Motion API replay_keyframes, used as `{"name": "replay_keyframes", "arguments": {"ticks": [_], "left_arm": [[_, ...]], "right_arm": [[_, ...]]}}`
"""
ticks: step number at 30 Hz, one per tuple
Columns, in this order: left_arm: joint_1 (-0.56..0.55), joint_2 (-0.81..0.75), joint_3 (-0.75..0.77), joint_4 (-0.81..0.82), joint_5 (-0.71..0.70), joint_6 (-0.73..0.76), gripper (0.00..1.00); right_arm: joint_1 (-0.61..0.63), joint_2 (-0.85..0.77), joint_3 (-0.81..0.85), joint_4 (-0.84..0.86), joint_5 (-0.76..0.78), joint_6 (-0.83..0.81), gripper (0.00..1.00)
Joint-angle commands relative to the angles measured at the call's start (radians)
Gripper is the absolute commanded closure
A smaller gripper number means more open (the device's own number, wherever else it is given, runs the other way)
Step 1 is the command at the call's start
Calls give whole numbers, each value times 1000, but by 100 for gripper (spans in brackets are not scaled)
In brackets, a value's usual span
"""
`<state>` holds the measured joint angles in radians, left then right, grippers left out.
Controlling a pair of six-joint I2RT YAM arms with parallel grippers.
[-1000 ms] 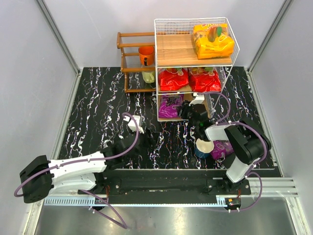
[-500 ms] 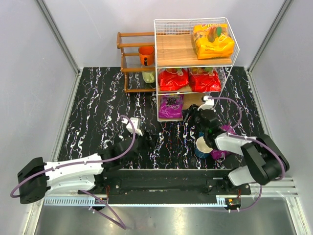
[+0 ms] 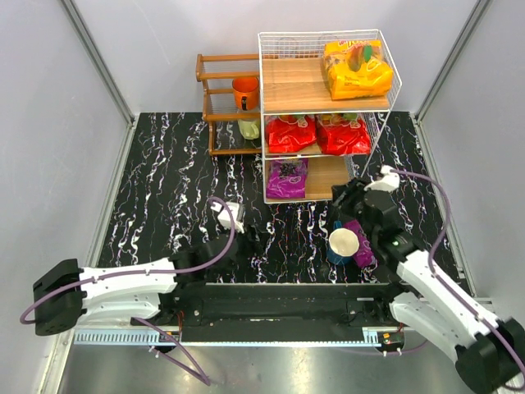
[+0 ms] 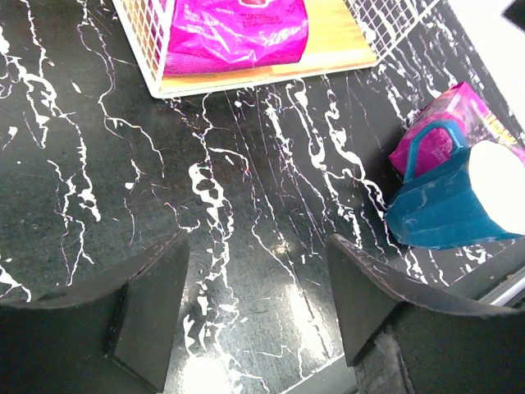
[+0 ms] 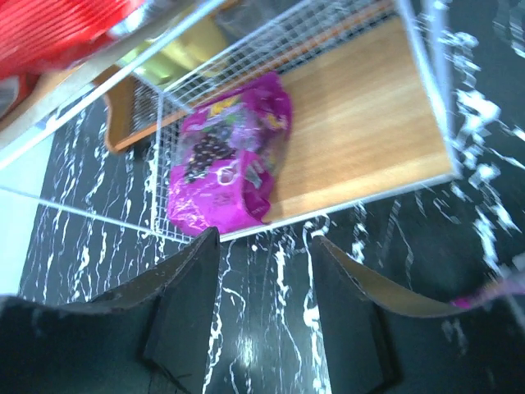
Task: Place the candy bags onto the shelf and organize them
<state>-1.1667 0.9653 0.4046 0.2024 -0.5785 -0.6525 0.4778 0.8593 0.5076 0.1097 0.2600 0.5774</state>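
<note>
The white wire shelf [image 3: 385,107] holds the orange-yellow bag [image 3: 356,68] on its top board, two red bags [image 3: 291,133] [image 3: 342,134] on the middle board and one purple bag [image 3: 286,177] at the left of the bottom board; that bag also shows in the right wrist view [image 5: 230,168] and the left wrist view [image 4: 236,34]. The second purple bag [image 3: 361,243] lies on the table behind the blue mug [image 3: 342,245]; it also shows in the left wrist view [image 4: 447,130]. My right gripper [image 3: 343,199] is open and empty in front of the shelf. My left gripper [image 3: 250,238] is open and empty, low over the table.
A dark brown wooden rack [image 3: 220,103] with an orange cup [image 3: 245,92] stands left of the shelf. The blue mug stands upright beside the loose purple bag. The right half of the bottom board [image 5: 369,139] is bare wood.
My right gripper has drawn back out of the bottom tier toward the right, leaving the purple bag on the board. The left arm shifted slightly.
</note>
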Motion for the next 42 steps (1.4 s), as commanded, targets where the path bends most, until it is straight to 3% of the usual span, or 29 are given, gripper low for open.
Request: {"name": "replay_keyframes", "arguments": {"ticks": [1, 6, 9, 12, 24, 28, 31, 32, 36, 42], "left_arm": [[-4, 70, 82, 55, 52, 54, 29], [-5, 127, 112, 114, 117, 76, 28], [-5, 135, 108, 129, 135, 64, 28], [-5, 127, 96, 134, 137, 62, 28], [-4, 107, 66, 130, 115, 68, 26], [-4, 107, 62, 132, 114, 70, 26], [-4, 102, 56, 131, 109, 68, 26], [-4, 98, 53, 131, 108, 67, 26], [-4, 82, 39, 123, 98, 60, 26], [-1, 64, 20, 117, 85, 50, 26]], "right_arm": [[4, -107, 135, -630, 261, 296, 42], [4, -129, 155, -937, 338, 537, 41], [4, -135, 148, -1030, 395, 610, 20], [4, -164, 125, -1039, 389, 616, 13], [4, -301, -32, -1067, 278, 843, 17], [4, -312, -72, -1029, 272, 861, 28], [4, -333, -116, -970, 263, 874, 51], [4, -351, -144, -941, 257, 881, 66], [4, -416, -167, -949, 298, 881, 100], [4, -468, -49, -1029, 441, 796, 100]]}}
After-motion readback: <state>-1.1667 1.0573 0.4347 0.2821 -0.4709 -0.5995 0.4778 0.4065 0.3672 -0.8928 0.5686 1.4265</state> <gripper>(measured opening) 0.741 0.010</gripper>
